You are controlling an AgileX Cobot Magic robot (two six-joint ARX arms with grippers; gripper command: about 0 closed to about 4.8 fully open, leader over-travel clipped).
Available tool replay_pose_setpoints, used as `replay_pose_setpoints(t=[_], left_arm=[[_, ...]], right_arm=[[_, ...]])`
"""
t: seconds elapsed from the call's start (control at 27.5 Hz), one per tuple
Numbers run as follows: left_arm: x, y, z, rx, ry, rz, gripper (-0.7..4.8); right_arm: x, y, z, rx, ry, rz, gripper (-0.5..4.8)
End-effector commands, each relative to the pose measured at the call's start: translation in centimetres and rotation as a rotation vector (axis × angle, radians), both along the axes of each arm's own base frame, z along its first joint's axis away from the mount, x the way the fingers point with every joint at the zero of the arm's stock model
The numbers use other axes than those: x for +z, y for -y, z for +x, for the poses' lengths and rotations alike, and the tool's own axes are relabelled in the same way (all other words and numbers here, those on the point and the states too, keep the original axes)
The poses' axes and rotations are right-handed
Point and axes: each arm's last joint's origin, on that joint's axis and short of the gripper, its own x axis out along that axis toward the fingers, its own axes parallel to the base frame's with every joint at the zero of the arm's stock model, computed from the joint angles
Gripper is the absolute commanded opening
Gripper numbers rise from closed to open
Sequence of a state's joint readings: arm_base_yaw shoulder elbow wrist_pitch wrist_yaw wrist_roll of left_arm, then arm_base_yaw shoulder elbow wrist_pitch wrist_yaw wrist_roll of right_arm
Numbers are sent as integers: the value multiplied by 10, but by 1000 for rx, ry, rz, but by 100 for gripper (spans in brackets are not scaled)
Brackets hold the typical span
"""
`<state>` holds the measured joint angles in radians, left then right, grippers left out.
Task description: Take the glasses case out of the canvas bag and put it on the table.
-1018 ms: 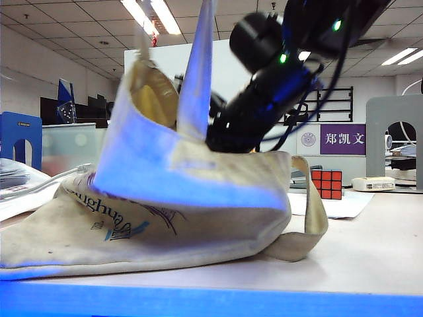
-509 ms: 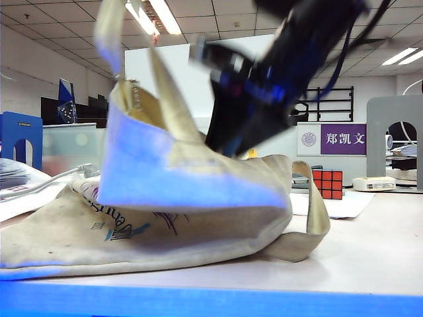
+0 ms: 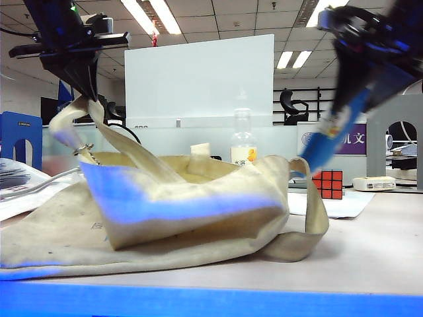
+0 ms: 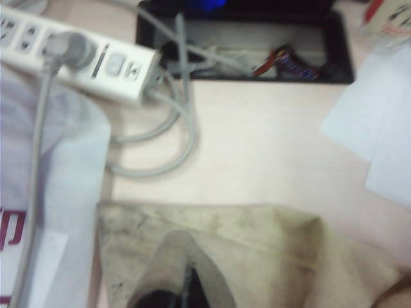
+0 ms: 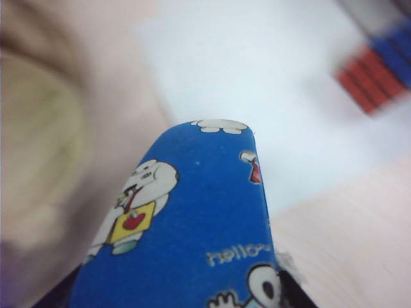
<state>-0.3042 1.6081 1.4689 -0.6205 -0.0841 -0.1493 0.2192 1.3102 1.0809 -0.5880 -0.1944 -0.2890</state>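
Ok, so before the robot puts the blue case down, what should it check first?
1. Case out of the bag: ok.
2. Right gripper holding the case: ok, jaws around it.
3. Left gripper shut on the bag's handle, holding it up: ok.
4. Bare table right of the bag to land on: ok.
5. Cube and paper out of the way: cannot tell, they lie close by.
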Motion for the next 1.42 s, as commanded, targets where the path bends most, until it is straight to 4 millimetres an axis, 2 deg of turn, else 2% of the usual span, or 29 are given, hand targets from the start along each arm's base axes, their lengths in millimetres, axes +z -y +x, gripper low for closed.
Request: replay_pose_setpoints(t=[0.04,0.18,0.25,0.29,0.33,0.44,0.47,0.55,0.65,0.69,0.76,0.84,0.87,0.91,0.98,1.05,1.09,1.2,1.34,1.42], left_arm=[[10,1,0,-2,49,-58,-6],[17,5,1,-86,84,-168,-6],[24,7,3,-115,145,-203,-6],[28,8,4,-129,180,-220,-6],[33,9,5,-145,228,-241,-6],[50,11,9,-193,381,-299,-4],[57,11,10,-198,454,-319,12],[70,11,11,-189,567,-367,103],[94,10,9,-153,784,-466,297],[105,8,7,-132,873,-513,352],[122,5,0,-133,1008,-560,378],[140,4,-5,-145,1088,-581,378],[149,3,-7,-147,1092,-582,378],[154,3,-8,-146,1082,-579,379],[162,4,-6,-153,1030,-534,411],[164,5,-2,-155,939,-478,479],[163,6,0,-154,893,-448,479],[148,7,6,-121,682,-367,479],[113,-2,8,-36,344,-247,479],[102,-9,5,-11,230,-210,479]], right_arm=[[-16,15,5,-54,-3,52,321],[-43,18,6,-70,-61,46,331],[-54,18,6,-76,-64,38,393],[-57,18,6,-76,-57,42,453],[-58,18,6,-82,-50,49,479],[-50,18,8,-100,-15,60,479],[-45,19,8,-110,5,58,479],[-32,19,7,-142,45,61,479],[-1,21,6,-233,124,103,479],[15,22,3,-259,159,129,479],[46,24,-7,-285,249,161,479],[75,27,-20,-279,348,186,347],[91,29,-30,-279,410,201,284],[103,32,-37,-282,459,214,261],[123,37,-55,-290,553,236,255],[137,42,-73,-302,616,253,255],[140,43,-81,-304,634,266,255],[145,46,-104,-312,631,305,256],[144,48,-129,-322,588,311,256],[144,49,-143,-313,580,314,256]])
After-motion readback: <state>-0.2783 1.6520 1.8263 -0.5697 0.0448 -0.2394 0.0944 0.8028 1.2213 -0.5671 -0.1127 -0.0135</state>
